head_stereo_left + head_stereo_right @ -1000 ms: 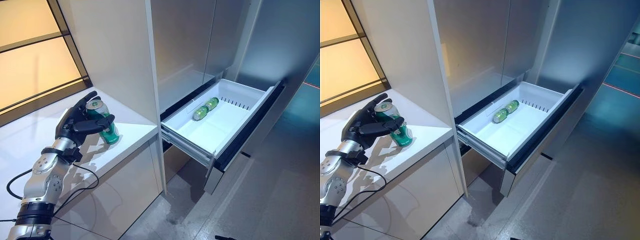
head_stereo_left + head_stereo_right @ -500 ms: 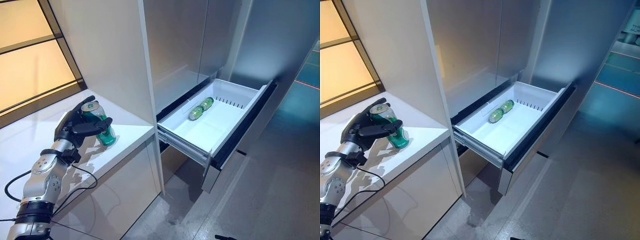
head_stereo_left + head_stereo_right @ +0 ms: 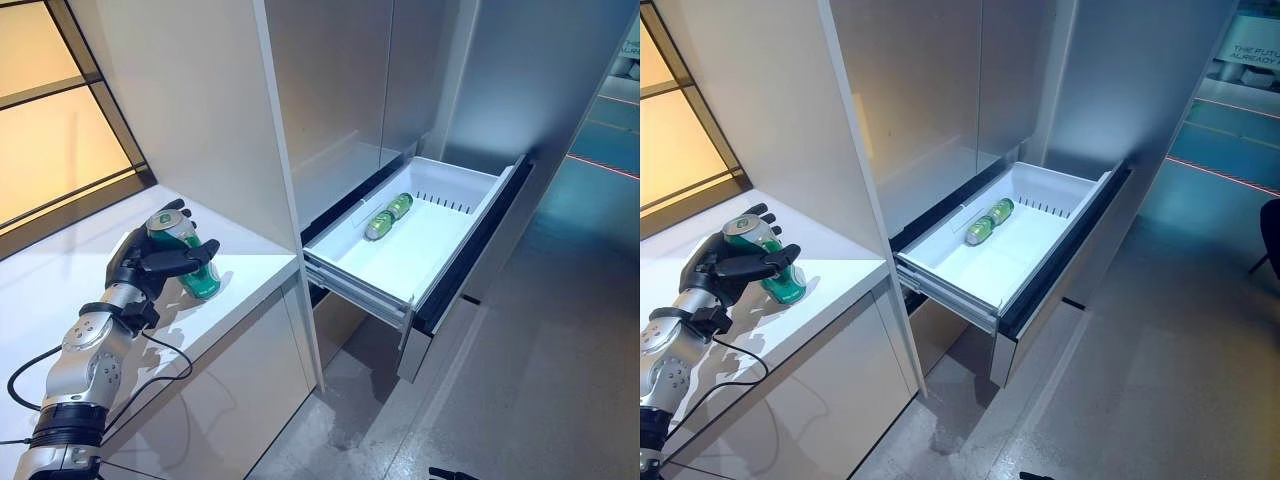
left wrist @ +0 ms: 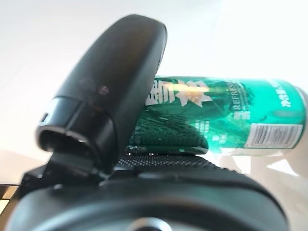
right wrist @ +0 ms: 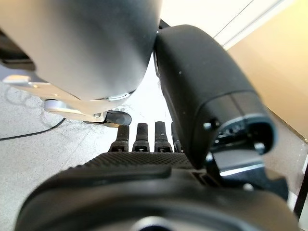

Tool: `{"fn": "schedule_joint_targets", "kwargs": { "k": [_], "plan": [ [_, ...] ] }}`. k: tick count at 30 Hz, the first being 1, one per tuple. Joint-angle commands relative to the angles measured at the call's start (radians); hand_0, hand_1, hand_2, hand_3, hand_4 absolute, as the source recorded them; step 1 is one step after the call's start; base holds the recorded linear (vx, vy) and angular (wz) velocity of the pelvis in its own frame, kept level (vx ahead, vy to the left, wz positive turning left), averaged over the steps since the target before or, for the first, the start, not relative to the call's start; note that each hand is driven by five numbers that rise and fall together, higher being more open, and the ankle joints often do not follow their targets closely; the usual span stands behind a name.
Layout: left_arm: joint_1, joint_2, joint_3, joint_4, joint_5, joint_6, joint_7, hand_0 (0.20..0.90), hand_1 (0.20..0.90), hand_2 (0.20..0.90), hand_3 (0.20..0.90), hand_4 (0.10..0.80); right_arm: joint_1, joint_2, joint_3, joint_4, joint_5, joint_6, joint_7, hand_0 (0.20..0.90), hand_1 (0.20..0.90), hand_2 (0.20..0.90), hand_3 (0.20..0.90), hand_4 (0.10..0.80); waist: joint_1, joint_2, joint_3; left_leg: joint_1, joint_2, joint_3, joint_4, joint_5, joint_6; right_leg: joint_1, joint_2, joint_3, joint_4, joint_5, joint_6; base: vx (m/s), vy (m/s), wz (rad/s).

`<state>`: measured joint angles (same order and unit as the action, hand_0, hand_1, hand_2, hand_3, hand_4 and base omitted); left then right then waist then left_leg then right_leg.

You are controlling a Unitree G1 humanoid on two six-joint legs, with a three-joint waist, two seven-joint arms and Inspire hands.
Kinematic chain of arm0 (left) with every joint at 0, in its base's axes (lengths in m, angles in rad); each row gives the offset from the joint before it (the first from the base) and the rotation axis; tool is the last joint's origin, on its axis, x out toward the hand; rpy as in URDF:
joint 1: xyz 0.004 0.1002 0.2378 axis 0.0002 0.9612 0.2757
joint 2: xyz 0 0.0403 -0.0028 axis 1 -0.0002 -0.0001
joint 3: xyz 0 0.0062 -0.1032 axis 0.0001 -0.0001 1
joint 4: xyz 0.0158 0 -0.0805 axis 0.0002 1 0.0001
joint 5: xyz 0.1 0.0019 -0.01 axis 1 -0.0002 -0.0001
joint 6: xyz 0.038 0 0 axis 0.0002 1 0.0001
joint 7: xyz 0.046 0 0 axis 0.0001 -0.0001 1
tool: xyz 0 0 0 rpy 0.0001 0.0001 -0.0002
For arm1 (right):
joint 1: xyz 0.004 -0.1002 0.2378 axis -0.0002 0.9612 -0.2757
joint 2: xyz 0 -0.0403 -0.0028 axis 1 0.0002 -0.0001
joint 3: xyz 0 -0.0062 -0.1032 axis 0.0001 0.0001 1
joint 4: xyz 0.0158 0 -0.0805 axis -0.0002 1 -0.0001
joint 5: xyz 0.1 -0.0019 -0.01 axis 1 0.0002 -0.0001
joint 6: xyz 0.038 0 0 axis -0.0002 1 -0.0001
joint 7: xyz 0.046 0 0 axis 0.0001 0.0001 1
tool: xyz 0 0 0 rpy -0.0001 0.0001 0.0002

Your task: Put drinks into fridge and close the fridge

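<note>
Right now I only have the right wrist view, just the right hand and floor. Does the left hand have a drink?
Observer: Not yet, the left hand is open round a green can on the white counter.
Operator: Is the fridge drawer open?
Observer: Yes, the drawer is pulled out.
Operator: Anything in it?
Observer: Two green cans lie end to end near its back left wall.
</note>
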<state>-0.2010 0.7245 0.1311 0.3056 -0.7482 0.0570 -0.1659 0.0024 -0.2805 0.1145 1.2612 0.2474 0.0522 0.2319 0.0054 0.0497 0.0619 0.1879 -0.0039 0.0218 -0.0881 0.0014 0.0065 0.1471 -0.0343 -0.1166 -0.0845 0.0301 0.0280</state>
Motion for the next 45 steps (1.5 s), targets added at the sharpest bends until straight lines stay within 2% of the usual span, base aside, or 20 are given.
{"fn": "schedule_joint_targets", "kwargs": {
  "k": [1, 20, 21, 22, 23, 29, 32, 36, 40, 45],
  "plan": [
    [-0.227, 0.083, 0.034, 0.028, -0.023, -0.137, 0.007, 0.900, 0.900, 0.900, 0.900, 0.800, -0.017, -0.048, 0.001, 0.035, 0.018, -0.005, 0.015, 0.900, 0.900, 0.900, 0.900, 0.800, -0.009, -0.002, -0.018, -0.006, -0.071, 0.015, 0.067, -0.132, 0.042, -0.028, 0.007, 0.039, 0.130, -0.145, 0.049, 0.000, 0.000, 0.00],
    [-0.228, 0.061, 0.030, 0.018, -0.062, -0.153, 0.019, 0.900, 0.900, 0.900, 0.900, 0.800, -0.018, -0.051, -0.002, 0.030, 0.015, -0.002, 0.014, 0.900, 0.900, 0.900, 0.900, 0.800, -0.012, -0.006, -0.014, -0.008, -0.073, 0.017, 0.074, -0.136, 0.045, -0.037, 0.006, 0.042, 0.142, -0.146, 0.051, 0.002, 0.004, -0.03],
    [-0.228, 0.058, 0.030, 0.018, -0.060, -0.157, 0.021, 0.825, 0.825, 0.825, 0.812, 0.712, -0.017, -0.051, -0.003, 0.030, 0.013, -0.003, 0.015, 0.900, 0.900, 0.900, 0.900, 0.800, -0.013, -0.006, -0.014, -0.008, -0.074, 0.018, 0.074, -0.136, 0.045, -0.037, 0.006, 0.042, 0.143, -0.147, 0.051, 0.000, 0.000, 0.00],
    [-0.226, 0.055, 0.030, 0.016, -0.063, -0.159, 0.024, 0.439, 0.439, 0.439, 0.362, 0.262, -0.017, -0.050, -0.002, 0.029, 0.016, -0.002, 0.013, 0.900, 0.900, 0.900, 0.900, 0.800, -0.012, -0.006, -0.014, -0.008, -0.074, 0.017, 0.075, -0.136, 0.045, -0.037, 0.006, 0.042, 0.143, -0.147, 0.051, 0.000, 0.000, 0.00],
    [-0.226, 0.053, 0.030, 0.017, -0.067, -0.164, 0.021, 0.300, 0.300, 0.300, 0.200, 0.100, -0.017, -0.050, -0.002, 0.030, 0.017, -0.004, 0.014, 0.900, 0.900, 0.900, 0.900, 0.800, -0.013, -0.006, -0.014, -0.008, -0.074, 0.017, 0.075, -0.137, 0.045, -0.037, 0.006, 0.042, 0.144, -0.147, 0.051, 0.000, 0.000, 0.00],
    [-0.231, 0.040, 0.023, 0.009, -0.076, -0.204, 0.028, 0.300, 0.300, 0.300, 0.200, 0.100, -0.018, -0.048, 0.000, 0.031, 0.017, -0.003, 0.008, 0.900, 0.900, 0.900, 0.900, 0.800, -0.015, -0.007, -0.014, -0.008, -0.074, 0.017, 0.072, -0.135, 0.045, -0.038, 0.008, 0.043, 0.144, -0.147, 0.050, 0.000, 0.000, 0.00],
    [-0.238, 0.048, 0.022, -0.008, -0.049, -0.279, 0.060, 0.300, 0.300, 0.300, 0.200, 0.100, -0.018, -0.050, 0.001, 0.033, 0.013, -0.012, 0.010, 0.900, 0.900, 0.900, 0.900, 0.800, -0.016, -0.008, -0.015, -0.008, -0.073, 0.017, 0.070, -0.134, 0.044, -0.040, 0.009, 0.044, 0.145, -0.148, 0.050, 0.000, 0.000, 0.00],
    [-0.255, 0.046, 0.017, -0.157, -0.126, -0.319, 0.044, 0.300, 0.300, 0.300, 0.200, 0.100, -0.017, -0.050, 0.013, 0.007, -0.014, -0.061, 0.027, 0.900, 0.900, 0.900, 0.900, 0.800, -0.014, -0.014, -0.014, -0.012, -0.070, 0.015, 0.068, -0.131, 0.042, -0.041, 0.011, 0.045, 0.147, -0.149, 0.049, 0.000, 0.000, 0.00],
    [-0.278, 0.015, -0.005, -0.363, -0.205, -0.296, 0.014, 0.300, 0.300, 0.300, 0.200, 0.100, -0.026, -0.051, 0.057, -0.059, 0.005, -0.100, 0.061, 0.900, 0.900, 0.900, 0.900, 0.800, -0.011, -0.018, -0.017, -0.013, -0.068, 0.006, 0.061, -0.126, 0.039, -0.042, 0.015, 0.044, 0.146, -0.151, 0.045, 0.000, 0.000, 0.00],
    [-0.287, -0.042, -0.047, -0.477, -0.273, -0.268, -0.078, 0.300, 0.300, 0.300, 0.200, 0.100, -0.048, -0.054, 0.111, -0.130, -0.065, -0.170, 0.119, 0.900, 0.900, 0.900, 0.900, 0.800, -0.007, -0.020, -0.027, -0.011, -0.064, 0.000, 0.048, -0.115, 0.033, -0.037, 0.024, 0.040, 0.142, -0.155, 0.037, 0.000, 0.000, 0.00]
  ]
}}
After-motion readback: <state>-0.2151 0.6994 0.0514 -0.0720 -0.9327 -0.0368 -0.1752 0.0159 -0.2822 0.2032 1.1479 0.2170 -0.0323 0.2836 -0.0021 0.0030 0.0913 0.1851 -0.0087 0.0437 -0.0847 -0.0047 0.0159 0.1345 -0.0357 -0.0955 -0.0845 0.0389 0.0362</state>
